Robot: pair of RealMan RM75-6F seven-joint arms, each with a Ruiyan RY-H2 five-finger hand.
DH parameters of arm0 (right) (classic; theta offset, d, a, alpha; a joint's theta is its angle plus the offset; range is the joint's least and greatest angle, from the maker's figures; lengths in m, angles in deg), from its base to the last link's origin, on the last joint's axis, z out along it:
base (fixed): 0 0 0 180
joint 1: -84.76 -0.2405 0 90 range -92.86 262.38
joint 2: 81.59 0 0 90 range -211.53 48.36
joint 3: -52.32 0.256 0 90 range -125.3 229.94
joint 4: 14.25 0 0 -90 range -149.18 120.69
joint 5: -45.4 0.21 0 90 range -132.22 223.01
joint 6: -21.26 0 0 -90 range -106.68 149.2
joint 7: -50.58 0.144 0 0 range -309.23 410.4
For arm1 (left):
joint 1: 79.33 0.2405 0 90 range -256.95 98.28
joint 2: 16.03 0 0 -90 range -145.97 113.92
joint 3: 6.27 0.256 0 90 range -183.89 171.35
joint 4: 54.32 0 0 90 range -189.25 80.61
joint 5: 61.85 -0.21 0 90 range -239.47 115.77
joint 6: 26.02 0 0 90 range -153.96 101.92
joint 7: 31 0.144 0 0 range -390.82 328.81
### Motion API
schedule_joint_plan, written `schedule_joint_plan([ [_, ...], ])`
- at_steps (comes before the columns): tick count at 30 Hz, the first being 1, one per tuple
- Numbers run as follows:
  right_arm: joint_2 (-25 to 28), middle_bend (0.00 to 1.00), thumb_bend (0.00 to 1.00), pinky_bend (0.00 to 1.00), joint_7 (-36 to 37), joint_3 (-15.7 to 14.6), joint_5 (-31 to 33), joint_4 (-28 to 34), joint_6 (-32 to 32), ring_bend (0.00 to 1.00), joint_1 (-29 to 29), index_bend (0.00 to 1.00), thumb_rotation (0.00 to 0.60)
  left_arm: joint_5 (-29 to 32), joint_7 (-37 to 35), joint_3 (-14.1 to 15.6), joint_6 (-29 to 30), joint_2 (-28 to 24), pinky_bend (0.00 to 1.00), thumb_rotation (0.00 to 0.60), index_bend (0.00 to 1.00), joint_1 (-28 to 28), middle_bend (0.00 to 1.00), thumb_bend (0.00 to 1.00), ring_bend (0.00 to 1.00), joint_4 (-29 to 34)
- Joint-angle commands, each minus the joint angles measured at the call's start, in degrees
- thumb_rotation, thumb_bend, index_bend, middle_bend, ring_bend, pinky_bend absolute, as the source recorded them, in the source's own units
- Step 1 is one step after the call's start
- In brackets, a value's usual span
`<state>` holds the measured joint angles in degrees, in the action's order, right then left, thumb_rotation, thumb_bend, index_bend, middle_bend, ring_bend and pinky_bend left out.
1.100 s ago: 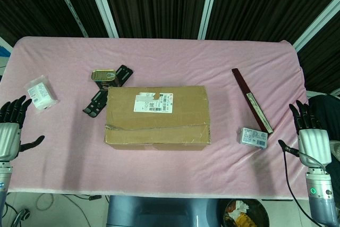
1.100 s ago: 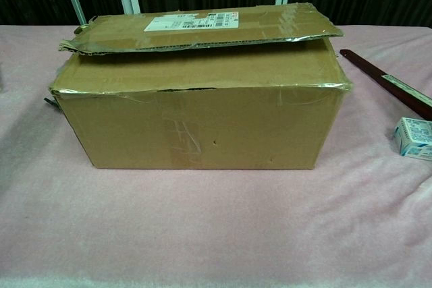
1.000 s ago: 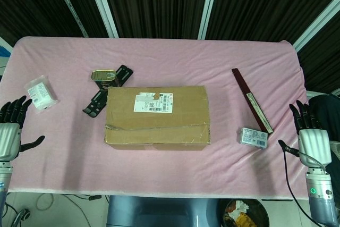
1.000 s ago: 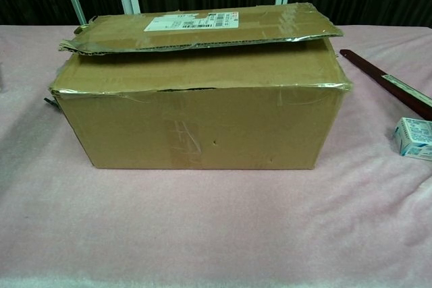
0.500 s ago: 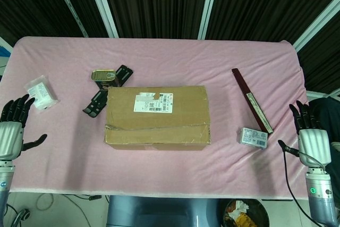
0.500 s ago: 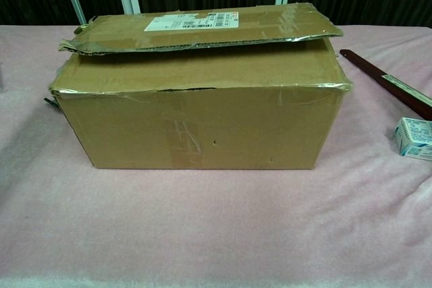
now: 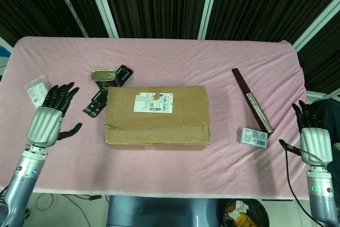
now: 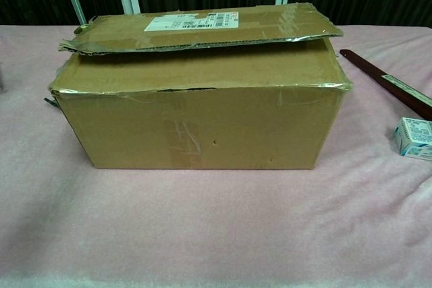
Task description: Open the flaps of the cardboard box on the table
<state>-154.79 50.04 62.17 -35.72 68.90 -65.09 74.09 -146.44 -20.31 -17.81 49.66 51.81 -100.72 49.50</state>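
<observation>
Box (image 7: pixel 157 116) sits at the middle of the pink desk (image 7: pixel 159 57), its flaps lying down on top; from the chest view the far flap (image 8: pixel 202 25) with the white label overlaps the near one and lifts slightly at its torn edge. Left hand (image 7: pixel 49 118) hovers over the desk to the left of the box, apart from it, fingers (image 7: pixel 62 93) spread and holding nothing. Right hand (image 7: pixel 313 136) is at the right edge of the desk, well apart from the box, fingers straight and apart, also holding nothing. A tin (image 7: pixel 103 75) and black clips (image 7: pixel 101 102) lie just beyond the box's far left corner, a white packet (image 7: pixel 36 90) at the far left. A dark strip (image 7: pixel 252 100) and a small carton (image 7: pixel 253 137) lie right of the box
</observation>
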Motion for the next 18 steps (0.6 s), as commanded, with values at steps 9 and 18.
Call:
schedule_joint_plan([
  [9,0.35,0.00,0.18,0.24,0.96,0.40,0.62,0.68,0.40,0.00,0.16,0.00,0.600,1.88,9.09,0.99,-4.74,4.29,0.00,0.600,0.00,-4.01,0.00,0.21,0.00,4.01],
  [18,0.61,0.00,0.18,0.24,1.63,0.50,1.00,1.41,0.94,0.00,0.25,0.00,0.600,3.45,12.01,0.86,-6.27,7.58,0.00,0.600,0.00,-6.11,0.00,0.22,0.00,2.50],
])
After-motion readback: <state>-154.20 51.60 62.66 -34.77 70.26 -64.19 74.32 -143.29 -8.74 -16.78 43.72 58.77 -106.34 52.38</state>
